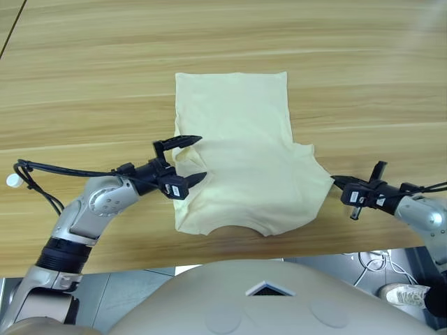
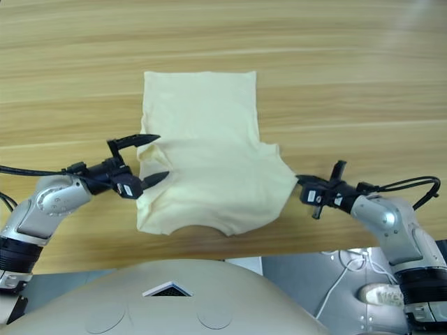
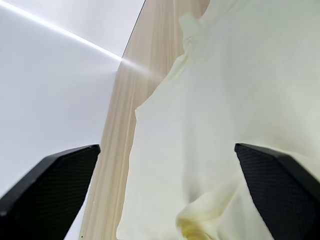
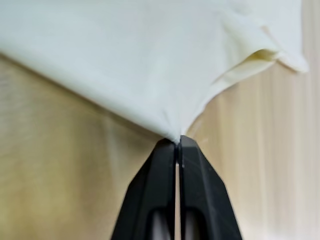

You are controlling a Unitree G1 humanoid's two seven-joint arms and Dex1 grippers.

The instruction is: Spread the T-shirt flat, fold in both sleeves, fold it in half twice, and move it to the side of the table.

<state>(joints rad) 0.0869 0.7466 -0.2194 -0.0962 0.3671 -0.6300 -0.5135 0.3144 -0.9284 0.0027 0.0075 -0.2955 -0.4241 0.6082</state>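
T-shirt (image 1: 241, 160), pale yellow, lies on the wooden table (image 1: 91, 84) near the robot's edge. The neck opening (image 1: 241, 230) faces the robot and the hem (image 1: 230, 75) points away. The body of the shirt lies mostly flat, with soft creases across the middle.

Left gripper (image 1: 202, 156): at the shirt's left edge, about mid-length. The fingers are spread wide, one tip toward the hem end and the other toward the neck end, both over the fabric border. The left wrist view shows the two black finger pads (image 3: 55, 190) far apart, with the cloth lying between and beyond them and nothing clamped. The fabric is bunched into a small fold close to this gripper (image 3: 200, 220).

Right gripper (image 4: 176, 142): at the shirt's right side, off the main body of the cloth. The fingers are pressed together on the tip of the right sleeve (image 1: 318, 178). The right wrist view shows the fabric drawn to a taut peak where it enters the closed fingertips. From the head camera, the sleeve is stretched out sideways toward this gripper, making a pointed corner on the shirt's right outline.

The far half of the shirt is narrower than the near half, with straight edges.
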